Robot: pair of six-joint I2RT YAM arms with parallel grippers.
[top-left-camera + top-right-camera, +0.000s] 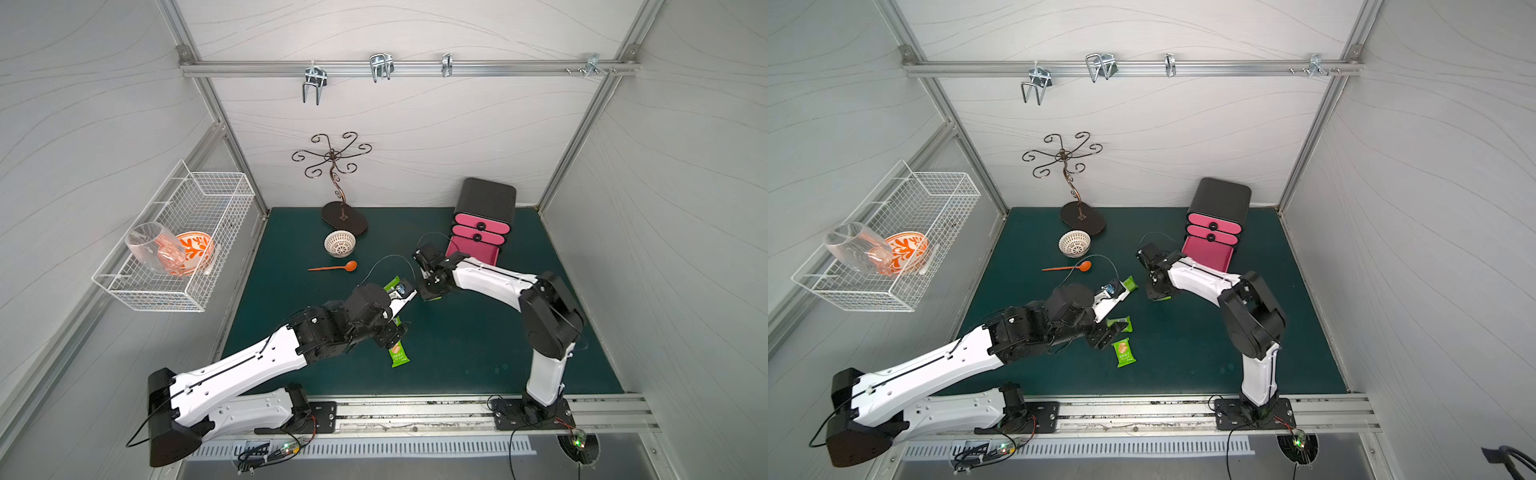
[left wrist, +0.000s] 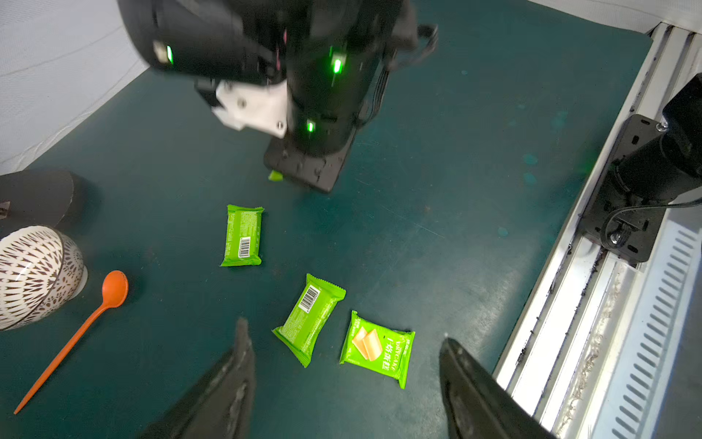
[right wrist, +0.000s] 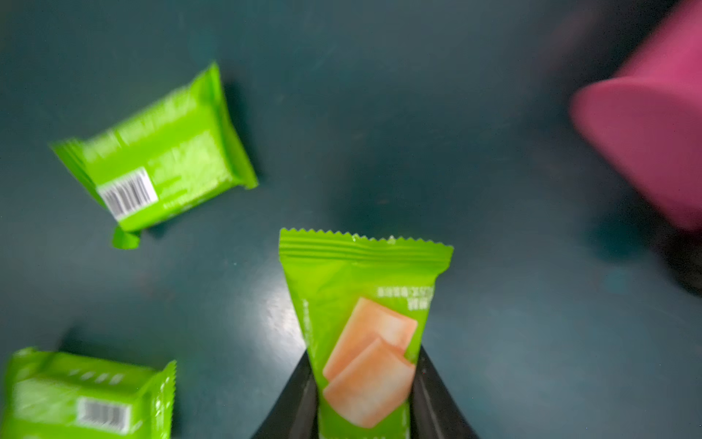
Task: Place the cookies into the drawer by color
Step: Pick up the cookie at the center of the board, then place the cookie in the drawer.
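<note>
Drawer (image 1: 476,251) bottom tray open in both top views. Left wrist: left gripper (image 2: 343,331) wide, empty, over 3 green cookies (image 2: 243,235) on mat (image 2: 418,190). Right wrist: right gripper (image 3: 364,351) pinching 1 green packet (image 3: 364,289); pickup underway, next carry to drawer.

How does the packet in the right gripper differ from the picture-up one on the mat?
The held packet is clamped in the jaws of the right gripper; the loose packet lies free. Held packet: squeezed narrow; loose packet: flat, square. Both are green with biscuit pictures.
</note>
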